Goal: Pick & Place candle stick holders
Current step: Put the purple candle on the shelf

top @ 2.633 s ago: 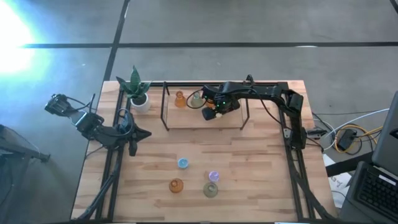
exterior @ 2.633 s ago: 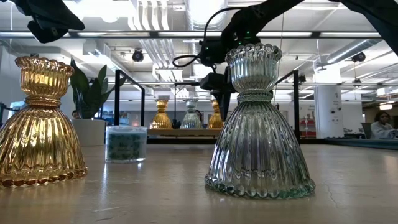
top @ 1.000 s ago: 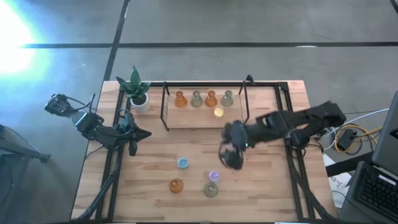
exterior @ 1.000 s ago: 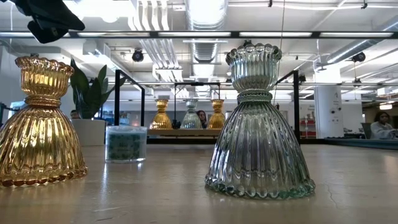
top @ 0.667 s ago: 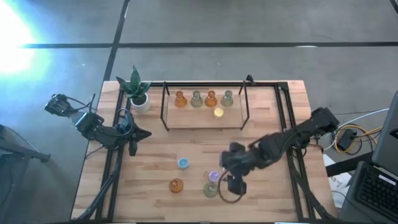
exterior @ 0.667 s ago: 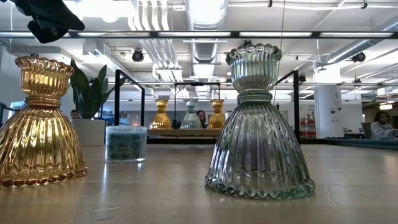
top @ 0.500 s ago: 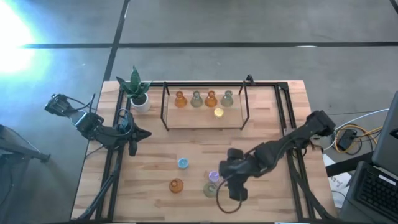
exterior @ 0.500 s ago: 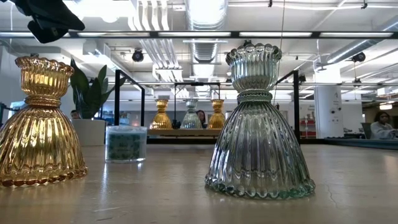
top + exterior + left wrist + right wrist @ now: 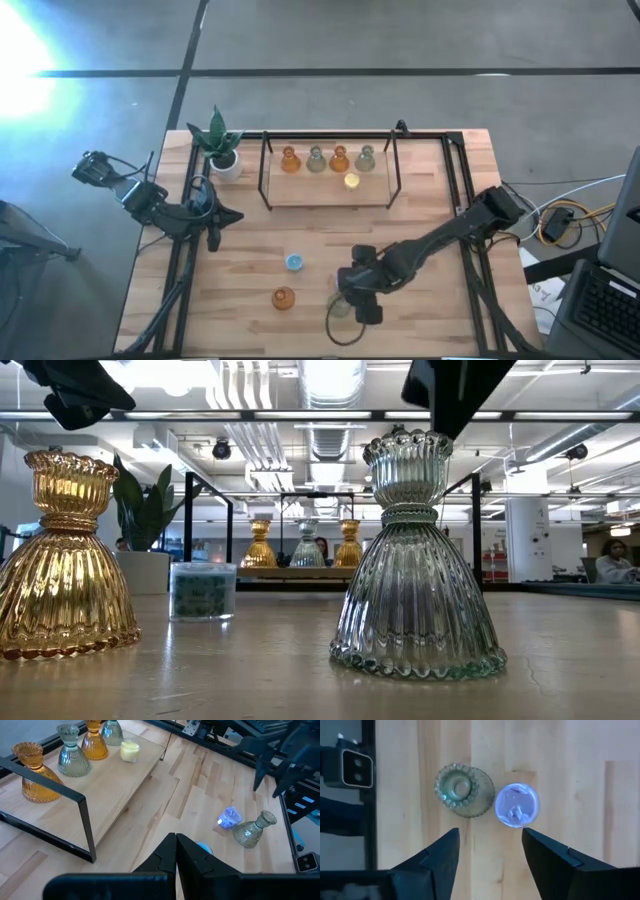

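- The right gripper (image 9: 490,852) hangs above the near part of the table (image 9: 430,330), fingers spread, holding nothing.
- Its wrist view looks straight down on 2 pieces standing side by side: the green holder (image 9: 464,789) and the small purple holder (image 9: 516,805), touching or nearly so.
- Judged step: lining up for a pick over this pair; which of the 2 is the target cannot be told yet.
- Next move calls for centring on 1 piece and descending with 1 finger slipping between the neighbours, so the other is not knocked.
- Already on the raised shelf (image 9: 300,190) at the back: 4 vase-shaped holders in a row (image 9: 327,159) and a yellow one (image 9: 351,181) in front of them.
- Waiting on the table: a blue holder (image 9: 294,262) and an amber holder (image 9: 283,297).
- The left gripper (image 9: 176,852) rests at the table's left side, fingers pressed together, empty.
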Controlling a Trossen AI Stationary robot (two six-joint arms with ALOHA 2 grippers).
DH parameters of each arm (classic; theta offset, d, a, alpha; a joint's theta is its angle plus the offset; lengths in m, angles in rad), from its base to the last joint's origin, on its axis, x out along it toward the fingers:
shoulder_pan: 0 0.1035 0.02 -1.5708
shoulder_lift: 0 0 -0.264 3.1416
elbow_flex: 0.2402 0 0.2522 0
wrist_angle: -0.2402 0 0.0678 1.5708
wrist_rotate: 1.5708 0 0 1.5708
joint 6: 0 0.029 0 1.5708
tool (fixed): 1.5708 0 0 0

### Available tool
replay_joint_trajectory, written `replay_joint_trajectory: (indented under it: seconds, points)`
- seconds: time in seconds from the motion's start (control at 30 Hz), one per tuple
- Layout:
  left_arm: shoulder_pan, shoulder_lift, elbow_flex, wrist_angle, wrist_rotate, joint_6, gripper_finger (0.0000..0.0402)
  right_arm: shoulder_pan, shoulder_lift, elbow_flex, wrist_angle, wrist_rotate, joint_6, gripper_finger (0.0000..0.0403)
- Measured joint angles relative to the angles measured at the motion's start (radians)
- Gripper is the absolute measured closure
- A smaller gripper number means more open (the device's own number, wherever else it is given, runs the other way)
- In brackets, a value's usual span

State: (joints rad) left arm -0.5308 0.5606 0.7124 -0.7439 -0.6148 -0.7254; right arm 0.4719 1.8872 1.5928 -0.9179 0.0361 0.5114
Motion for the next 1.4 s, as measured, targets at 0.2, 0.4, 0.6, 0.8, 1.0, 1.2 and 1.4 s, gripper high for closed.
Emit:
replay_joint_trajectory:
  seconds: [0.2,0.4,0.6,0.8,1.0,1.2,1.4]
  points:
    - [0.000,0.005,0.000,-0.001,0.003,0.000,0.0390,-0.052,-0.005,-0.035,0.033,-0.052,0.000,0.0230]
    - [0.000,0.005,-0.011,-0.006,0.003,-0.005,0.0390,-0.108,-0.004,-0.085,0.114,-0.132,-0.024,0.0255]
    - [0.000,0.005,-0.028,-0.004,0.003,-0.028,0.0390,-0.143,-0.004,-0.122,0.127,-0.172,-0.041,0.0271]
    - [0.000,0.005,-0.052,0.011,0.003,-0.042,0.0390,-0.157,-0.004,-0.171,0.175,-0.198,-0.044,0.0283]
    - [0.000,0.005,-0.062,0.022,0.003,-0.042,0.0390,-0.175,-0.003,-0.214,0.225,-0.226,-0.033,0.0294]
    - [0.000,0.005,-0.062,0.031,0.004,-0.042,0.0390,-0.197,-0.003,-0.256,0.284,-0.246,-0.001,0.0306]
    - [0.000,0.005,-0.062,0.036,0.003,-0.042,0.0390,-0.215,-0.003,-0.285,0.315,-0.248,0.009,0.0317]
